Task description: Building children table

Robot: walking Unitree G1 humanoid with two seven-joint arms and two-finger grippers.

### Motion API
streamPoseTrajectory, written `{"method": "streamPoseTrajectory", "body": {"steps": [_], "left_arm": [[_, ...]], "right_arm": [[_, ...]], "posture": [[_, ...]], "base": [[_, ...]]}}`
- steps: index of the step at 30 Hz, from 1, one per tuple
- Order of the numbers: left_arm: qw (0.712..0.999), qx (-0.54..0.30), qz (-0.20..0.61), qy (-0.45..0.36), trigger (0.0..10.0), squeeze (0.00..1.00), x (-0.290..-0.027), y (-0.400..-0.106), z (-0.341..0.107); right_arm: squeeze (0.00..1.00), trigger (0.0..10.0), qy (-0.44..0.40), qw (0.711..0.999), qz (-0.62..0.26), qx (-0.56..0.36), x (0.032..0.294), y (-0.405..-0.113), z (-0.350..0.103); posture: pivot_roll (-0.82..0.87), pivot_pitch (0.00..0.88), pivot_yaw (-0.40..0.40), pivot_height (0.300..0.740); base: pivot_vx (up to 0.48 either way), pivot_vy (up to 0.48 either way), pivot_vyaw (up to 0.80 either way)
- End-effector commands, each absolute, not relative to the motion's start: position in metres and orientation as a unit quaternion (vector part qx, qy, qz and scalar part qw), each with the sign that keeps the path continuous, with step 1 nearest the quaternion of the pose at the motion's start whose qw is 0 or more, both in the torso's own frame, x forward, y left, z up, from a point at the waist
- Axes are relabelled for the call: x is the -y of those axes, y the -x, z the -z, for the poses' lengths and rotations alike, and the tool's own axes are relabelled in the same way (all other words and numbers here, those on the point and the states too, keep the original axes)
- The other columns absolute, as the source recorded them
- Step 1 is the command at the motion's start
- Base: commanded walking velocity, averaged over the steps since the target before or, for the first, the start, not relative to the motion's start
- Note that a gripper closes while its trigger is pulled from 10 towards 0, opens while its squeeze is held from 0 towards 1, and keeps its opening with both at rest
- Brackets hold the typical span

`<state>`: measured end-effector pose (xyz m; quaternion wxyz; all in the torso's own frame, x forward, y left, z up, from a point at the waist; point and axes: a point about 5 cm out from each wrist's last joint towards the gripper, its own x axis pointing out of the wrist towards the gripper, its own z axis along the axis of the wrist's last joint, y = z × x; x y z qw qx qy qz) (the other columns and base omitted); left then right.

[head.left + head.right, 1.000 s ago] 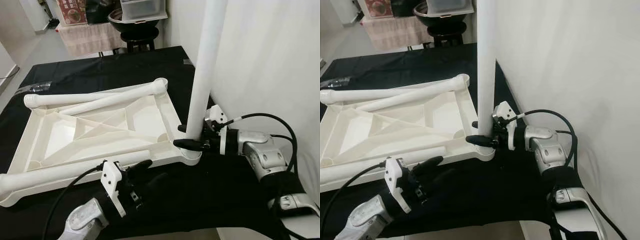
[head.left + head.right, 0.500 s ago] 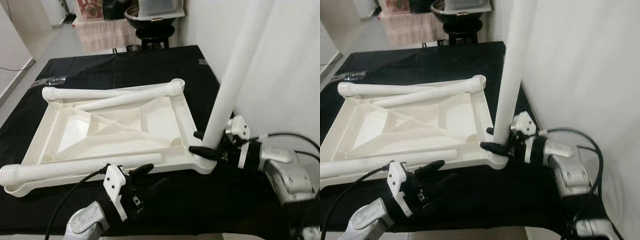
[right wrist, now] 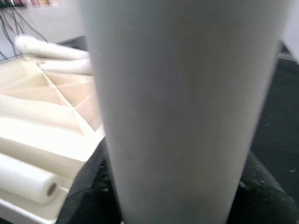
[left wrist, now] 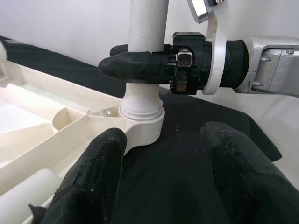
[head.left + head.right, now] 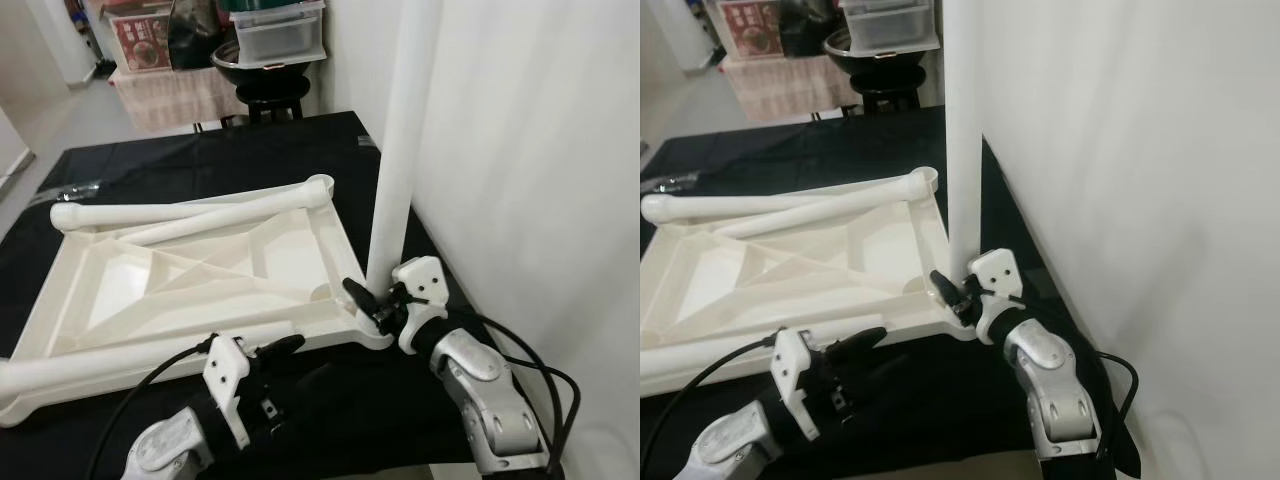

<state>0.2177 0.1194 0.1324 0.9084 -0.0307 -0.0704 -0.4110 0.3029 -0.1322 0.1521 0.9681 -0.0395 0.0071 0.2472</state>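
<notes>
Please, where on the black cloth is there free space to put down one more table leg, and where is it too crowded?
Free: the black cloth beyond the far loose leg, toward the stool. Crowded: the near right corner, where the right gripper clamps the upright leg in the tabletop socket, with the open left gripper beside.

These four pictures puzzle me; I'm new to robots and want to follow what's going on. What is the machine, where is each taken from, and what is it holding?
A humanoid robot with two silver arms. Two pictures come from its head cameras, two from its wrists. On the black-covered table lies an upturned white children's tabletop with loose legs resting on it. The right gripper clamps an upright white leg standing in the tabletop's corner socket. The left gripper hovers open near the tabletop's near edge, holding nothing.
</notes>
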Motion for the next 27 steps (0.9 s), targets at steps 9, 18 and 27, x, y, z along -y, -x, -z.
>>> {"method": "streamPoseTrajectory", "body": {"steps": [9, 18, 27], "left_arm": [[0.917, 0.033, 0.397, -0.031, 10.0, 0.0, -0.118, -0.215, -0.123], [0.923, 0.039, 0.382, -0.034, 10.0, 0.0, -0.118, -0.217, -0.124], [0.925, 0.043, 0.378, -0.024, 10.0, 0.0, -0.116, -0.218, -0.124]], "right_arm": [[0.0, 10.0, 0.091, 0.897, -0.432, -0.016, 0.131, -0.327, -0.172], [0.0, 10.0, 0.127, 0.849, -0.511, -0.032, 0.153, -0.339, -0.187], [0.0, 0.0, 0.125, 0.836, -0.531, -0.065, 0.165, -0.352, -0.185]], "posture": [[-0.05, 0.098, 0.045, 0.74], [-0.04, 0.095, 0.033, 0.74], [-0.04, 0.102, 0.032, 0.74]], "base": [[0.0, 0.0, 0.0], [0.0, 0.0, 0.0], [0.0, 0.0, 0.0]]}}
